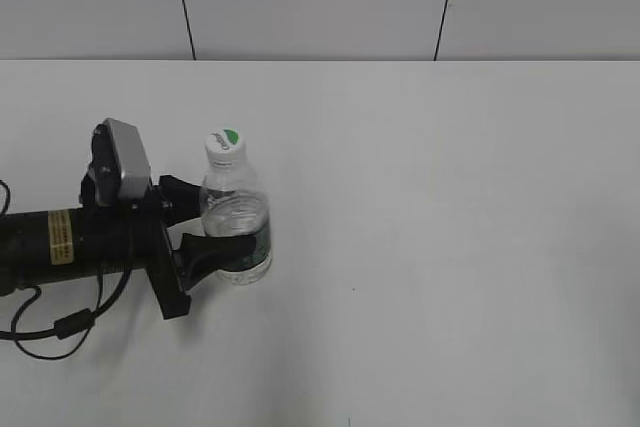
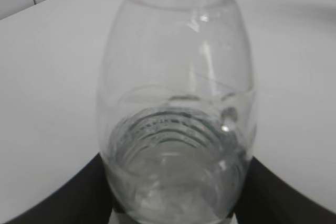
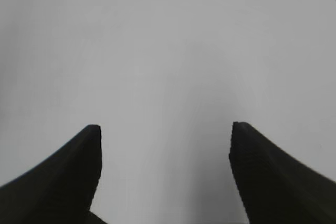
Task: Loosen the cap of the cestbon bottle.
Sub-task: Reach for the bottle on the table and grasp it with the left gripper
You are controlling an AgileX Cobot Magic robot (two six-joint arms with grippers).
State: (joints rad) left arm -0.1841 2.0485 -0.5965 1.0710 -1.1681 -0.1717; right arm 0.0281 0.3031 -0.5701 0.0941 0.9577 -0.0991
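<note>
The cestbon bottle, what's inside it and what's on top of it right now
The cestbon bottle holds clear water in its lower part. On top sits the cap. The left gripper and the green label cover its lower body.

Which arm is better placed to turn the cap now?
The right arm. The left gripper has its jaws on either side of the cestbon bottle, steadying it, so the cap stands free. The right gripper is open and empty above the bare table.

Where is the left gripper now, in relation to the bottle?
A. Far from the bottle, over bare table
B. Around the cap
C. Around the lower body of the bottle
C: in the exterior view the left gripper has one finger on each side of the cestbon bottle, well below the cap.
</note>
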